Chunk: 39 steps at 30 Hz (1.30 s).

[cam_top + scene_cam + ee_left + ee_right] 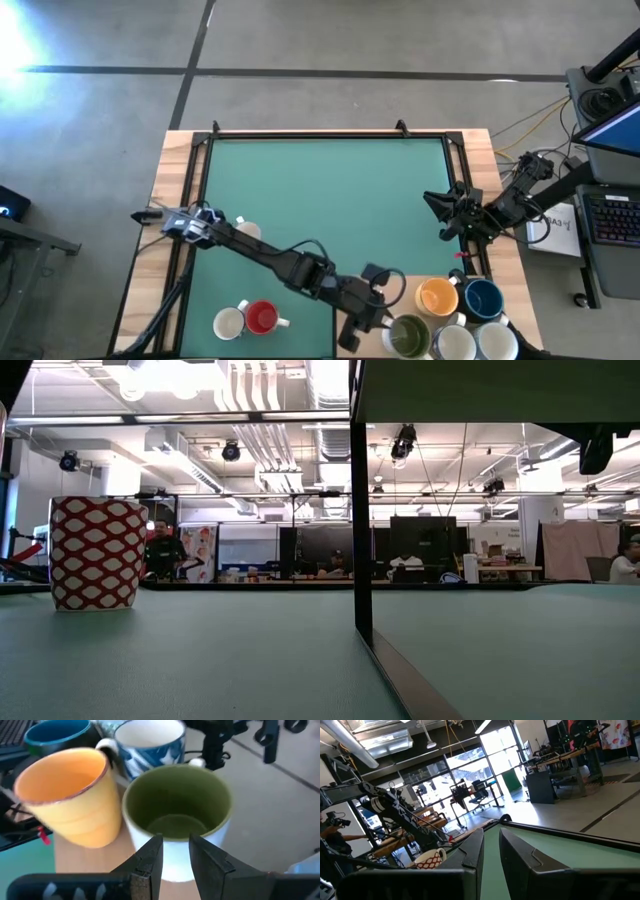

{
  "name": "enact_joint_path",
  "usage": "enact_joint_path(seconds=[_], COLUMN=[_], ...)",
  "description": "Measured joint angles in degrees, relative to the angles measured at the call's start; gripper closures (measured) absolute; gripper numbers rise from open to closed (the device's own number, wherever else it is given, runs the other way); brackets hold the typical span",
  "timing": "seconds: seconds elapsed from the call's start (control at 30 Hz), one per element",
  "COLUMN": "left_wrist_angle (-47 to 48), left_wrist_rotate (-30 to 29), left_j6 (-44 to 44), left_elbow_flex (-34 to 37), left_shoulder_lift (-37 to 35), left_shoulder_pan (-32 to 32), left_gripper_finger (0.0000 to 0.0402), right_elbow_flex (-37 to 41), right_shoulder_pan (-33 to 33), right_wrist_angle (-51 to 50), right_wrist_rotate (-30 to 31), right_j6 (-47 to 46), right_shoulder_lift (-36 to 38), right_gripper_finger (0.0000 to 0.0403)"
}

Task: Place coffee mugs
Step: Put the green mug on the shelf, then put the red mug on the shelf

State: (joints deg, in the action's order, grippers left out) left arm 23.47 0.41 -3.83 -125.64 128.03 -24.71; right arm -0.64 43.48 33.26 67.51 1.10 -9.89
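Several mugs stand in a cluster at the table's near right: orange (437,296), dark blue (483,298), white with olive-green inside (410,335) and two white ones (455,345) (497,342). A white mug (228,322) and a red mug (262,317) stand at the near left. A red-patterned mug (97,553) stands by the left arm's base. My left gripper (176,845) is just in front of the olive-green mug's (177,805) outer wall, its fingers a narrow gap apart and holding nothing. My right gripper (440,212) hovers at the right edge, shut and empty.
The green mat (330,190) has open room in its middle and far half. A dark frame (200,150) borders the mat, and one of its posts (360,510) shows in the low view. The orange mug (70,795) and a blue-patterned mug (150,745) stand close beside the olive-green one.
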Motion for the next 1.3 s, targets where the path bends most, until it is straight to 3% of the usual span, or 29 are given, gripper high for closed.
enact_joint_path(seconds=[0.33, 0.57, 0.7, 0.93, 1.13, 1.3], left_wrist_angle=[-0.6, 20.9, 28.2, 42.3, 46.5, 40.4], left_wrist_rotate=[1.3, 1.3, -2.7, -15.1, -25.0, -26.0], left_j6=[1.2, 4.6, 7.4, 13.3, 21.3, 29.3], left_elbow_flex=[-0.4, -9.1, -7.9, -7.1, 0.7, 17.7], left_shoulder_lift=[0.0, -0.7, -2.9, -7.2, -13.6, -22.7], left_shoulder_pan=[-0.5, -1.3, -2.6, -7.3, -13.2, -16.9], left_gripper_finger=[0.0325, 0.0325, 0.0325, 0.0325, 0.0322, 0.0313], right_elbow_flex=[0.0, 0.0, 0.0, 0.0, 0.0, 0.0], right_shoulder_pan=[0.0, 0.0, 0.0, 0.0, 0.0, 0.0], right_wrist_angle=[0.0, 0.0, 0.0, 0.0, 0.0, 0.0], right_wrist_rotate=[0.0, 0.0, 0.0, 0.0, 0.0, 0.0], right_j6=[0.0, 0.0, 0.0, 0.0, 0.0, 0.0], right_shoulder_lift=[0.0, 0.0, 0.0, 0.0, 0.0, 0.0], right_gripper_finger=[0.0353, 0.0353, 0.0353, 0.0353, 0.0353, 0.0353])
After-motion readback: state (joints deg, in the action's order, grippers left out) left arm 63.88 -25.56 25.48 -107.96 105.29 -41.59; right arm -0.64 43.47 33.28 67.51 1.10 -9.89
